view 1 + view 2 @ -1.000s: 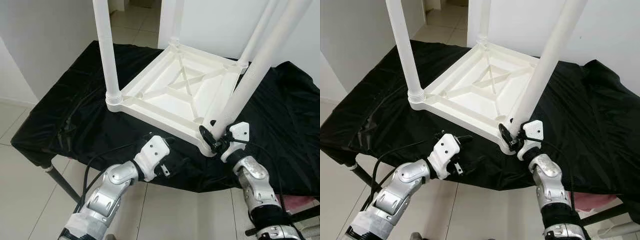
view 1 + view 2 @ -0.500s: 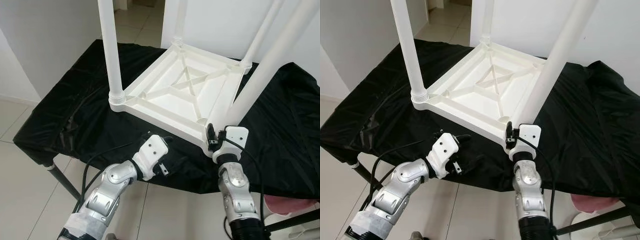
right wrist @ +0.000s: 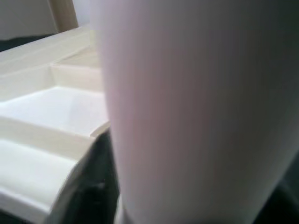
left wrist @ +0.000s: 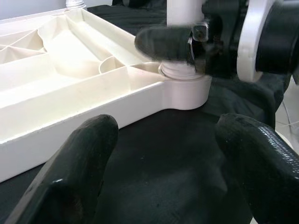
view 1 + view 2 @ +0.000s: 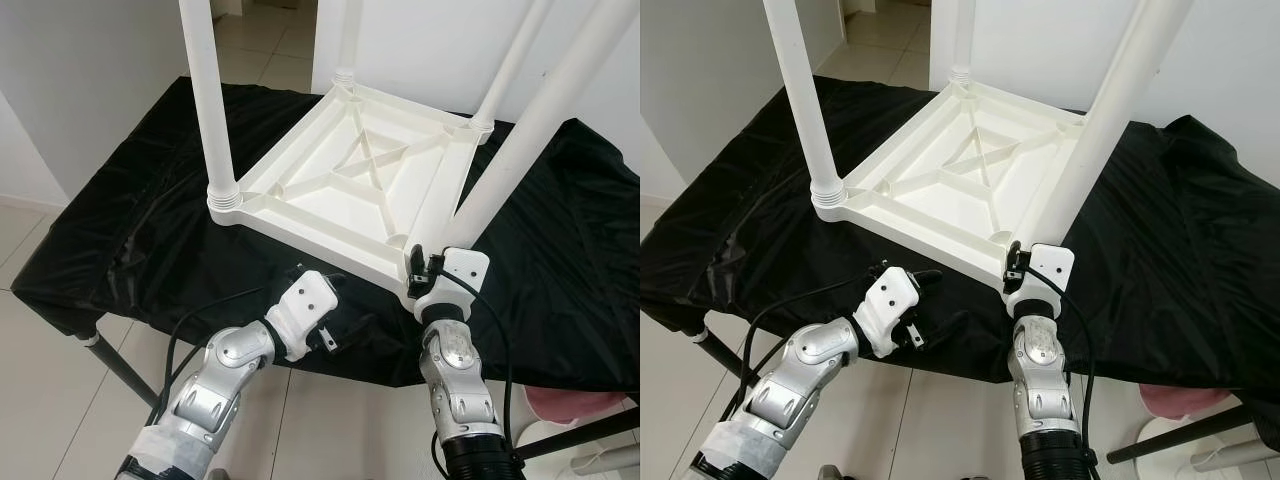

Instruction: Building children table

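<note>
The white tabletop (image 5: pixel 355 190) lies upside down on the black-draped counter (image 5: pixel 130 230), legs pointing up. At its near corner stands the near leg (image 5: pixel 520 140), and the right gripper (image 5: pixel 425 270) sits at that leg's base, jaws closed around it. Beside that same corner, the left gripper (image 4: pixel 163 154) hovers well above the cloth, jaws spread wide and holding nothing, short of the tabletop's front edge.
</note>
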Controlling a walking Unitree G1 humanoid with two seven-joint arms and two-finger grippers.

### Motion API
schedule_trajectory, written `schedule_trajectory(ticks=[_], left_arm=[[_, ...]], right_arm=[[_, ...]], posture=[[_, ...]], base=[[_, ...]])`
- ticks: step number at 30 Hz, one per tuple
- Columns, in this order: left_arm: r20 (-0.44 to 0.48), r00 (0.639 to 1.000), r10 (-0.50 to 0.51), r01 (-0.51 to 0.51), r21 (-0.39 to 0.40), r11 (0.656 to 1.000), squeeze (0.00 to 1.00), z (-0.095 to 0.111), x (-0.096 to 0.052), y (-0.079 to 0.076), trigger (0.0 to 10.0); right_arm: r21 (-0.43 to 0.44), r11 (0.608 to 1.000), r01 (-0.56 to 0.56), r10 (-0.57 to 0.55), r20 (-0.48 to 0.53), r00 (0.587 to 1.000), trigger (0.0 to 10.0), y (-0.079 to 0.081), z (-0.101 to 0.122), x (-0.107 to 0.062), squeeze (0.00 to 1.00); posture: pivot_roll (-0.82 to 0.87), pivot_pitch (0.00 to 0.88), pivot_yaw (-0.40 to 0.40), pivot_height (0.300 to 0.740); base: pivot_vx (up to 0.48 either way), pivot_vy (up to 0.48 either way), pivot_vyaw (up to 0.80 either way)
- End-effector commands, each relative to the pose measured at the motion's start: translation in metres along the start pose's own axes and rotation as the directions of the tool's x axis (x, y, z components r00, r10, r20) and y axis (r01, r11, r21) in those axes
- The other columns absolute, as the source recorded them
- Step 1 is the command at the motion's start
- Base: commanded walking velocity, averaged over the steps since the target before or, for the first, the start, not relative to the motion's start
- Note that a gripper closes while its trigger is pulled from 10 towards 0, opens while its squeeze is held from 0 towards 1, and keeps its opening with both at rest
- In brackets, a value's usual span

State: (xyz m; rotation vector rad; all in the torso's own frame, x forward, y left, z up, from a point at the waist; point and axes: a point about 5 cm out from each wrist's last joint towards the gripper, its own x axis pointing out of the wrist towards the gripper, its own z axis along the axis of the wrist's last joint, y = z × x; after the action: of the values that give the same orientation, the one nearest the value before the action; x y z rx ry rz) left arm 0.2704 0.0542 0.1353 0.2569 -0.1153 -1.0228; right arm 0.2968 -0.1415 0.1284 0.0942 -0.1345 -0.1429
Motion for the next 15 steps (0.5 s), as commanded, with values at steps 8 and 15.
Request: schedule_trajectory(ticks=[8, 15], left_arm=[[-0.013, 0.999, 0.046, -0.046, 0.0, 0.999, 0.0, -0.004, -0.003, -0.001, 10.0], [-0.01, 0.999, 0.049, -0.049, -0.001, 0.999, 0.0, -0.003, -0.003, -0.001, 10.0]], right_arm=[[-0.015, 0.994, -0.107, 0.107, -0.008, 0.994, 10.0, -0.001, -0.005, -0.008, 1.0], [-0.043, 0.965, -0.26, 0.259, -0.017, 0.966, 10.0, -0.022, -0.005, -0.009, 1.0]], posture=[[0.02, 0.084, -0.059, 0.74], [0.02, 0.079, -0.067, 0.74]], base=[[0.0, 0.0, 0.0], [0.0, 0.0, 0.0]])
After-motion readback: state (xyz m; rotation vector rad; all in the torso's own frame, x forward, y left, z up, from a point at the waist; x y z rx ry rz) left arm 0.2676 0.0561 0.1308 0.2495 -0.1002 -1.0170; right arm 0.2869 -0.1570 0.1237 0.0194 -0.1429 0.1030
